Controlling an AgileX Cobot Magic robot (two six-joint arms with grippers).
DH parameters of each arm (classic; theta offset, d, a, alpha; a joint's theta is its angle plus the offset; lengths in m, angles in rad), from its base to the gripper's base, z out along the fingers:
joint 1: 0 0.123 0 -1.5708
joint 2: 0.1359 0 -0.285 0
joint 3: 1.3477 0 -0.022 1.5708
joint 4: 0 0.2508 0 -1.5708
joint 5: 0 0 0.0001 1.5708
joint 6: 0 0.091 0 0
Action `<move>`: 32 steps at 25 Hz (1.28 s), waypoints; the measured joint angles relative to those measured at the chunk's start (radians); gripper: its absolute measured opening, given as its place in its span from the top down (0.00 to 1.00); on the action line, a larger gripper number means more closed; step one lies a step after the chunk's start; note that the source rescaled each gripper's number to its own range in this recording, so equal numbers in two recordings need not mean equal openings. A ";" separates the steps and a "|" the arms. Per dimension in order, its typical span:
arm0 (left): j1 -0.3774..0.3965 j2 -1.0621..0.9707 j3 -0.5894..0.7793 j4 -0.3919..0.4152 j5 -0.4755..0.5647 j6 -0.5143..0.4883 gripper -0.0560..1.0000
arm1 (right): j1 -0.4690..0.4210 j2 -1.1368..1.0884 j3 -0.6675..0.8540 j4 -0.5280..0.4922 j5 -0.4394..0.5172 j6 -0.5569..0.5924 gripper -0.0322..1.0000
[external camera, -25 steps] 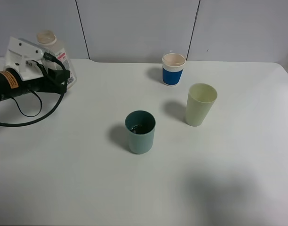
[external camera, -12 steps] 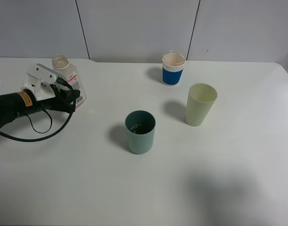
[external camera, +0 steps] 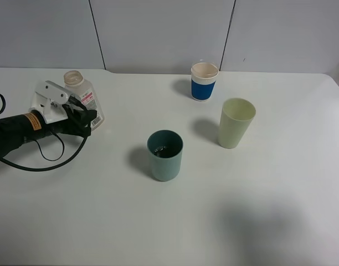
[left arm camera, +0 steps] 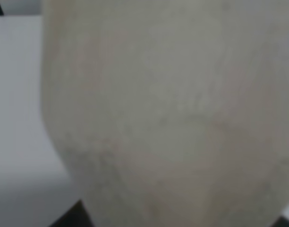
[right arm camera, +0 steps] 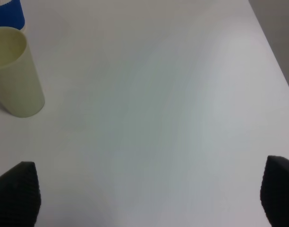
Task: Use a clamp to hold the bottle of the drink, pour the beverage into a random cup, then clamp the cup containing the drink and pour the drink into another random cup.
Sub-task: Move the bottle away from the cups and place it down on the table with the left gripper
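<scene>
The bottle of the drink [external camera: 82,98] is clamped low down by the left gripper [external camera: 83,118], jaws shut tight on it, and the left wrist view is filled with blurry pale plastic. Compared with a second ago, it's been brought in from the far back-left corner and lowered, kept upright, well apart from the teal cup [external camera: 165,158]. No reddish liquid can be made out in the bottle, but something dark glints inside that cup. So the first pour is probably done and the bottle is likely being parked. The right gripper [right arm camera: 145,191] is held wide open and empty, with the pale yellow-green cup [right arm camera: 14,75] in its view. The cup-to-cup pour is probably next.
</scene>
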 joint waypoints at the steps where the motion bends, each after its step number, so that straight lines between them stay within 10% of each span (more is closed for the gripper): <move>1: 0.000 0.007 0.000 0.000 -0.008 0.007 0.89 | 0.000 0.000 0.000 0.000 0.000 0.000 0.23; 32: 0.000 0.012 0.000 0.019 -0.014 -0.018 0.89 | 0.000 0.000 0.000 0.000 0.000 0.000 0.23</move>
